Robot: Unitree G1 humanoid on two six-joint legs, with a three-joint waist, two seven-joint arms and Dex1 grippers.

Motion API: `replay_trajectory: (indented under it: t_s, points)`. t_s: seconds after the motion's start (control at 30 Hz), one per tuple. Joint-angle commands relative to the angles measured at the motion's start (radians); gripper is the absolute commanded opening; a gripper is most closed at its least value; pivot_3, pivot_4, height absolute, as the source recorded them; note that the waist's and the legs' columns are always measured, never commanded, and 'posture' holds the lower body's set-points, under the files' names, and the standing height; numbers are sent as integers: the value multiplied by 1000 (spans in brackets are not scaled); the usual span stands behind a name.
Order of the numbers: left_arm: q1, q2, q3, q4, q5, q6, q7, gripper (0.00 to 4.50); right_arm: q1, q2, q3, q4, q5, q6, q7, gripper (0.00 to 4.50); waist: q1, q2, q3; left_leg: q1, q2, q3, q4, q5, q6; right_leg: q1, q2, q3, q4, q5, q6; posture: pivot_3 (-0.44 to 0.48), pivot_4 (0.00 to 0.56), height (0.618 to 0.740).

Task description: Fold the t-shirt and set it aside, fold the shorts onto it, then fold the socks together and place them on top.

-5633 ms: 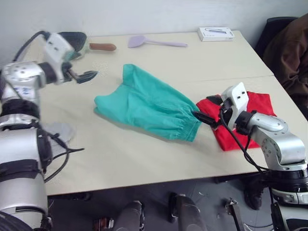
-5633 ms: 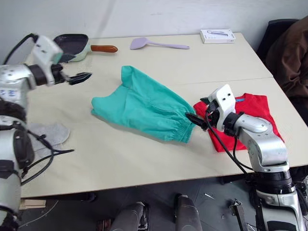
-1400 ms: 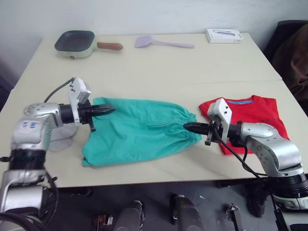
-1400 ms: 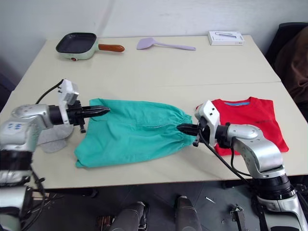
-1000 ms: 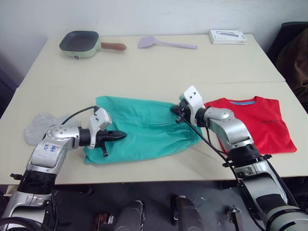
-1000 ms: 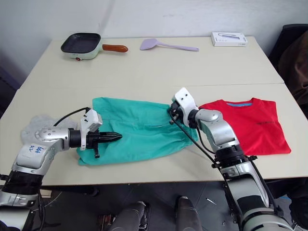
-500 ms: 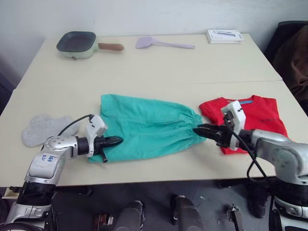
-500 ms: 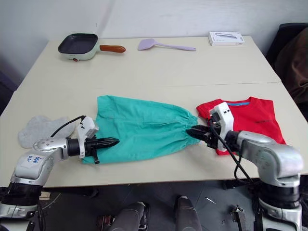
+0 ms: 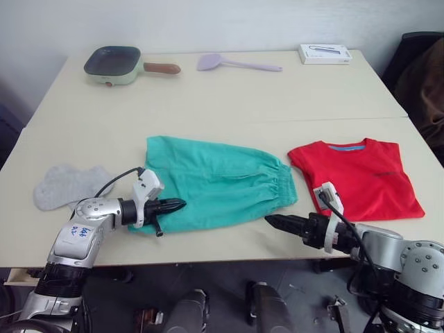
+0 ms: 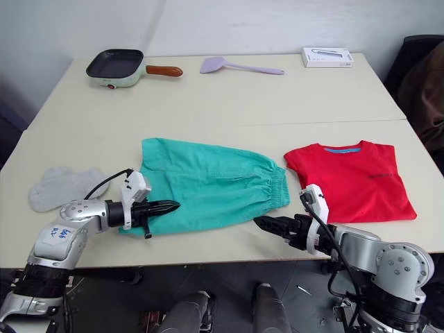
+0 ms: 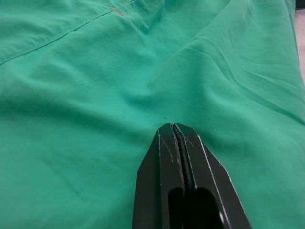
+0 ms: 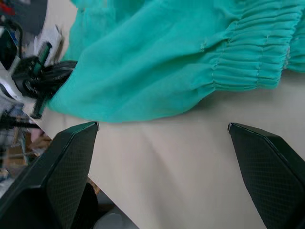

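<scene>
The t-shirt (image 9: 361, 175) lies folded beyond the wide-apart right hand (image 10: 261, 223), while the shorts (image 9: 215, 182) under the closed left hand (image 9: 173, 205) are folded in half and the socks (image 9: 68, 186) behind it remain unfolded.

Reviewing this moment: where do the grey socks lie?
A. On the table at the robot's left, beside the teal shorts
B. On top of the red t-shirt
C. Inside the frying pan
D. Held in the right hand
A: the socks lie flat on the table to the robot's left of the shorts, apart from the t-shirt.
</scene>
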Motion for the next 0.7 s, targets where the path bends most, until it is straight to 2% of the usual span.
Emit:
replay_trajectory:
  t_s: [0.03,0.17,0.23,0.27,0.4,0.53,0.6,0.63,0.7]
  points:
    - [-20,-4,-5,-8,11,-23,-2,0,-64,97,-38,97,-4,-18,-141,4465,-2,-1,-3,0,1,0,0,0,0,0,0,0,0,0,0,0,150,740]
    - [-34,-13,-22,8,34,-30,11,0,-147,172,-34,192,-50,-120,-222,4465,-1,-1,-5,1,0,1,0,0,0,0,1,1,1,0,0,0,150,740]
    - [-44,-25,-27,24,52,-30,36,0,-162,178,-14,216,-81,-168,-230,4079,0,-1,-5,1,0,1,0,0,0,0,1,2,1,0,0,0,150,740]
    - [-47,-30,-26,30,59,-31,45,0,-162,179,-7,221,-88,-184,-230,3853,0,-1,-5,1,0,1,0,0,0,0,1,2,2,0,0,0,150,740]
    - [-64,-55,-16,46,62,-35,72,0,-145,151,52,201,-121,-256,-182,2419,2,-1,-6,1,-1,1,0,0,0,0,2,2,2,0,0,0,150,740]
    - [-137,-90,46,40,-20,22,75,0,-138,105,119,183,-166,-329,-95,970,3,-1,-6,0,-1,1,0,0,1,-1,2,2,2,0,0,0,150,740]
    - [-169,-91,41,66,-13,27,73,0,-131,74,160,174,-187,-348,-50,306,1,-1,-6,0,-1,1,0,0,1,-1,2,2,2,0,0,0,150,740]
    - [-185,-88,23,92,10,12,71,0,-127,55,186,167,-201,-357,-24,36,2,-1,-6,0,-1,1,0,0,1,-1,2,2,2,0,0,0,150,740]
    - [-212,-88,-19,153,58,-21,68,0,-120,20,239,150,-229,-384,31,36,3,-1,-6,0,-2,1,0,0,1,-1,3,2,2,0,0,0,150,740]
